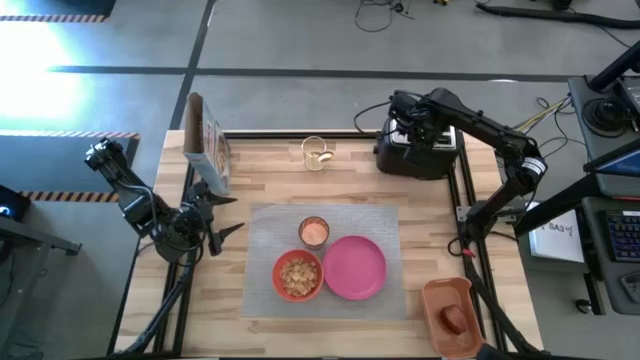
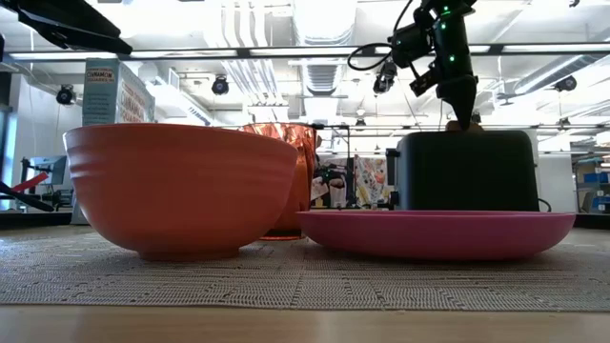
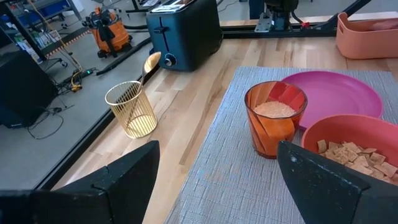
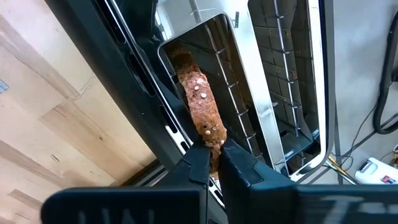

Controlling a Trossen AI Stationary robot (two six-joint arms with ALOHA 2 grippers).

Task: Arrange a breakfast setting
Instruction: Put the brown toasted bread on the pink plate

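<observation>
- The right gripper [image 4: 214,152] is down over the black-and-chrome toaster [image 1: 415,150] at the far side of the light wooden table [image 1: 260,170], its 2 dark fingers clenched on the top edge of the brown seeded toast slice [image 4: 199,102].
- The toast slice stands upright in 1 of the toaster's 2 slots, most of it still inside the slot, with only the upper edge pinched between the fingertips.
- In the low view the same gripper [image 2: 465,119] hangs just above the toaster's top.
- The left gripper [image 1: 215,232] waits at the left edge of the table, beside the grey woven rectangular mat [image 1: 265,225], its jaws spread wide and holding nothing.
- On the mat sit the round pink plate [image 1: 354,267], the red-orange bowl [image 1: 298,276] filled with cereal pieces and touching the plate's rim, and a small orange cup [image 1: 314,231] with pale contents just behind them.
- A gold wire holder [image 3: 132,109] with the gold spoon [image 3: 150,62] stands off the mat, near the toaster.
- The orange rectangular tray [image 1: 447,315] at the near right corner holds a brown slice of bread.
- A cereal box [image 1: 205,145] stands upright at the far left.
</observation>
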